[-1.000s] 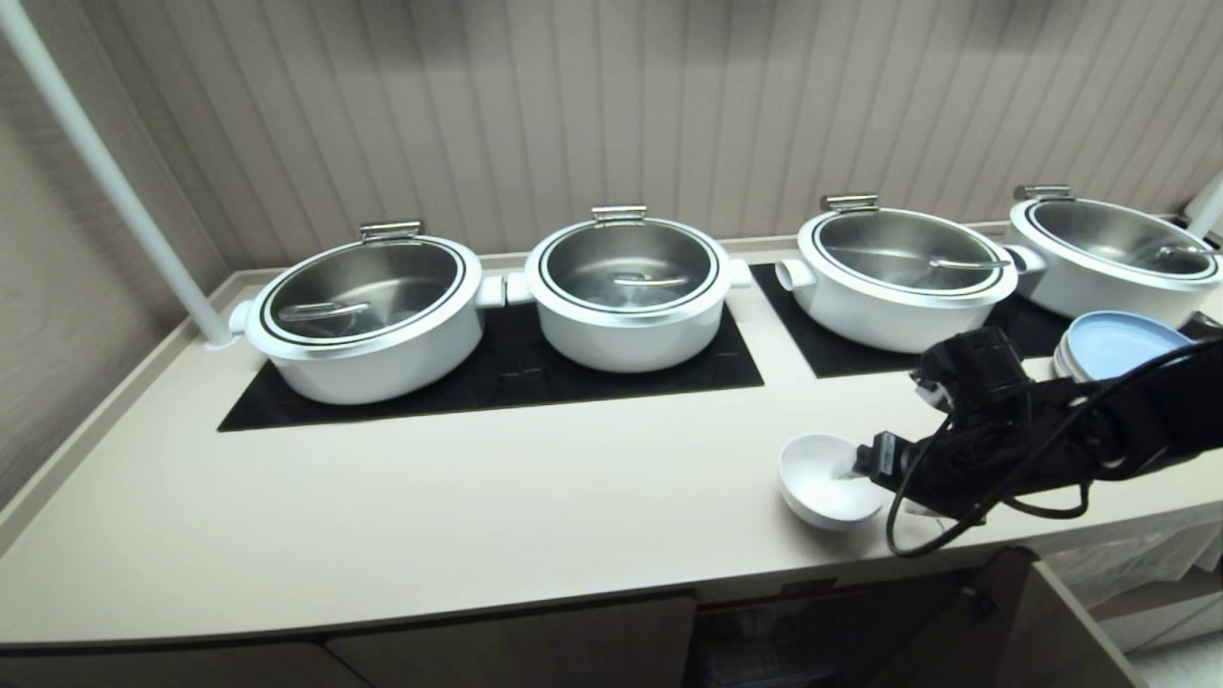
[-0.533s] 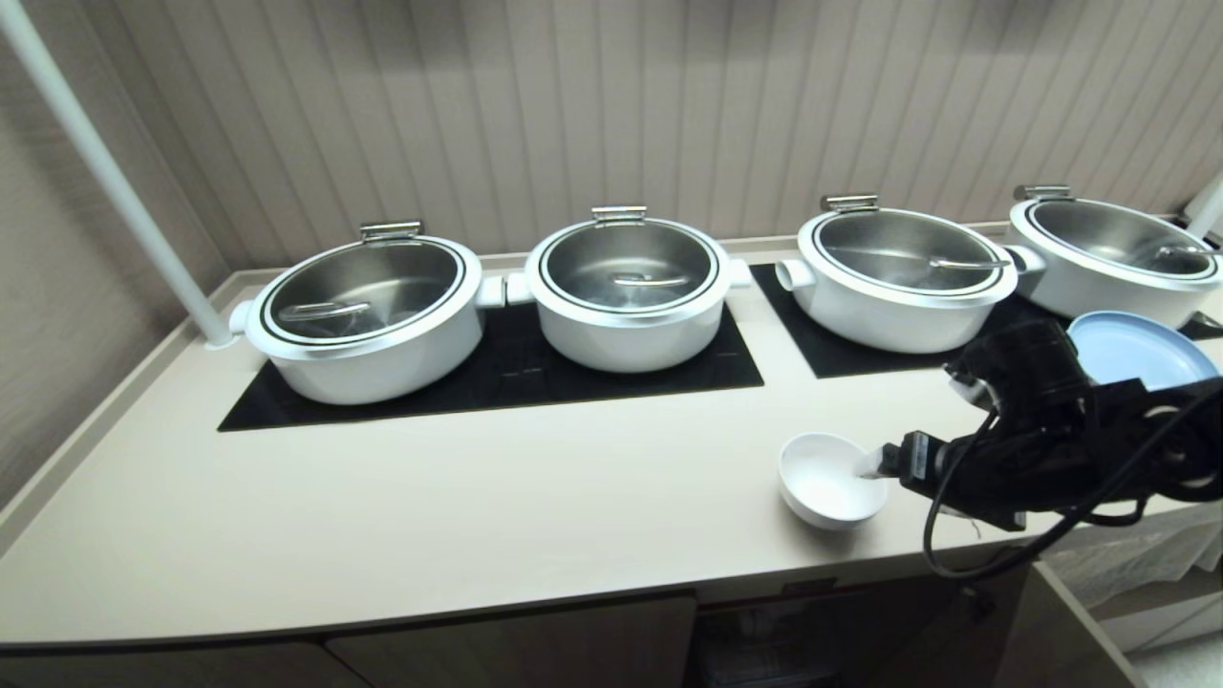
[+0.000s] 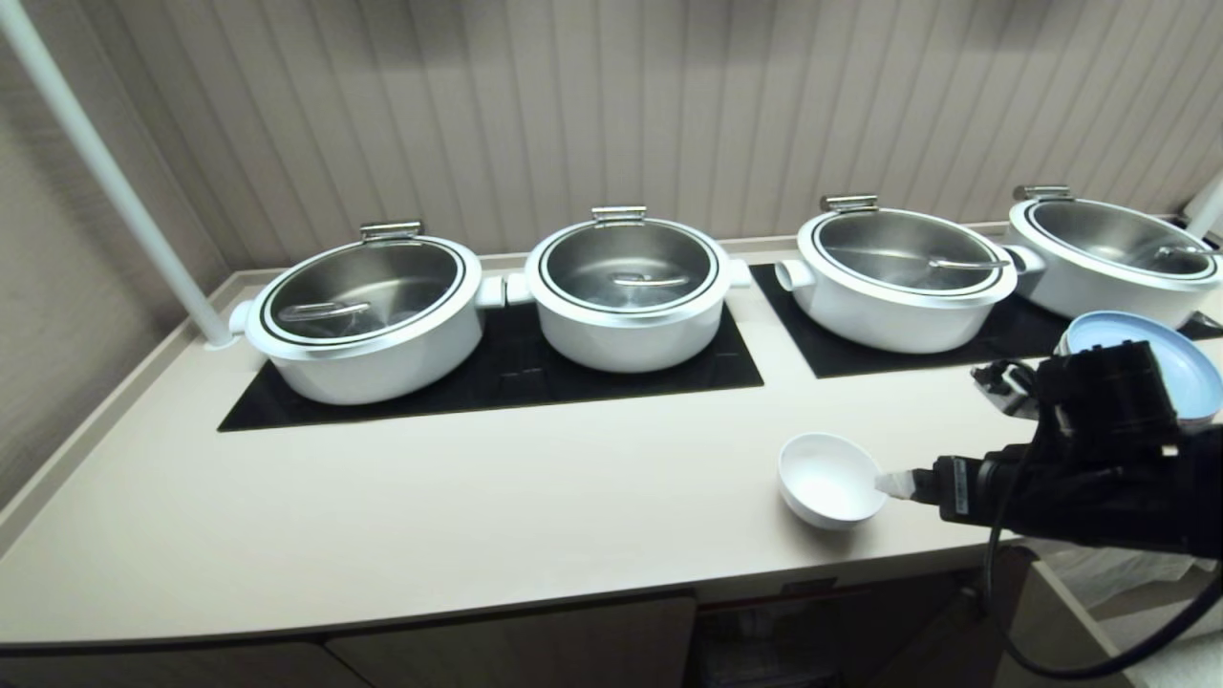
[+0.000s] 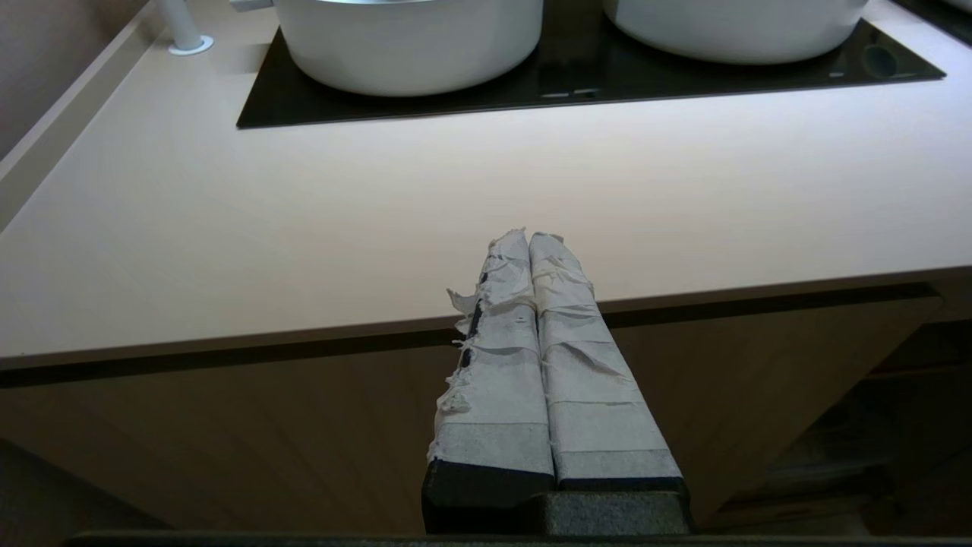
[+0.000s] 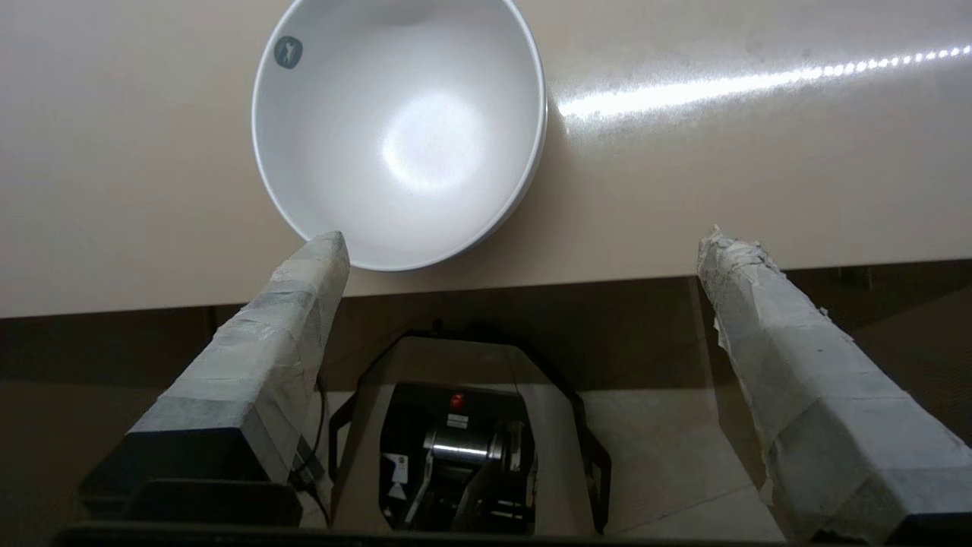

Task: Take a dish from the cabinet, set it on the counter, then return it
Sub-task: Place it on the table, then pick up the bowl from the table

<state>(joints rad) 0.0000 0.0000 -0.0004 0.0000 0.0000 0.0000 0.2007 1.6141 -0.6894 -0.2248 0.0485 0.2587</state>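
Observation:
The dish [image 3: 827, 478], a small glossy white bowl, stands upright on the counter [image 3: 478, 516] near its front edge, right of the middle. My right gripper [image 3: 896, 485] hovers level just right of it, open, with nothing between its taped fingers. In the right wrist view the dish [image 5: 399, 129] lies just beyond the right gripper [image 5: 524, 239], with one fingertip [image 5: 323, 254] by its near rim. My left gripper [image 4: 529, 237] is shut and parked before the counter, above the level of its top.
Several white pots [image 3: 368, 315] with glass lids sit on black glass panels [image 3: 497, 377] at the back. Pastel blue plates [image 3: 1137, 346] are stacked behind my right arm. A white pole [image 3: 105, 182] rises at the back left. A cabinet door [image 3: 994, 612] stands open below.
My right gripper has drawn back to the right, its finger leaving the inside of the dish. The dish stays where it stood on the counter.

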